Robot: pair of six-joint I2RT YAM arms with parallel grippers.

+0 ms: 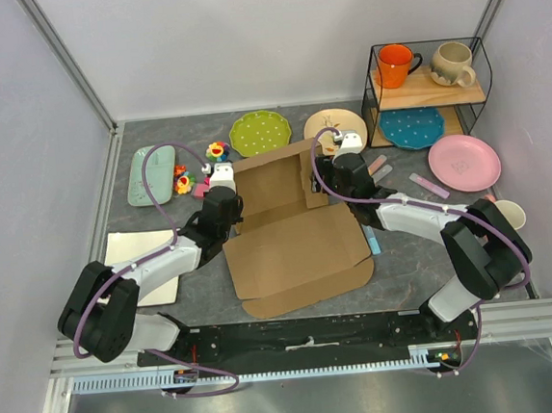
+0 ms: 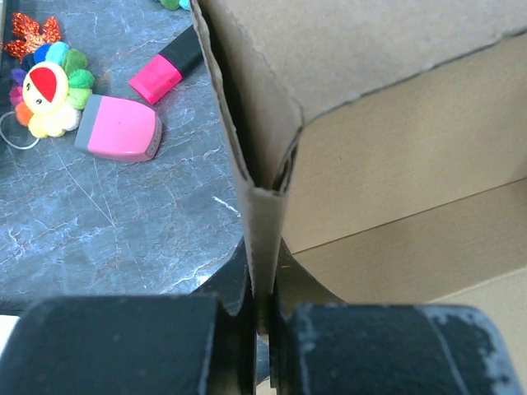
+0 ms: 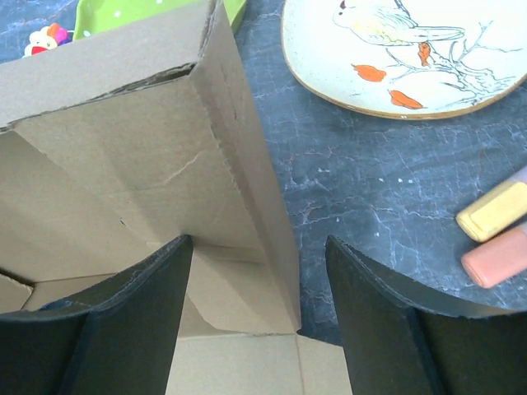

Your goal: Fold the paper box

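The brown cardboard paper box (image 1: pixel 293 234) lies mid-table, its far part folded up into walls and its large lid flap flat toward the arms. My left gripper (image 1: pixel 225 194) is shut on the box's left side wall (image 2: pixel 265 222), the cardboard edge pinched between the fingers. My right gripper (image 1: pixel 336 170) is open and straddles the box's right side wall (image 3: pixel 259 206), one finger (image 3: pixel 140 304) inside the box, the other finger (image 3: pixel 387 304) outside over the table.
Green plate (image 1: pixel 259 132) and bird plate (image 1: pixel 335 124) behind the box. Pink eraser (image 2: pixel 119 127), pink marker (image 2: pixel 163 72) and flower toy (image 2: pixel 48 89) left of the box. Chalk sticks (image 3: pixel 498 226) on the right. Wire rack (image 1: pixel 427 87), pink plate (image 1: pixel 464 162), white tray (image 1: pixel 144 262).
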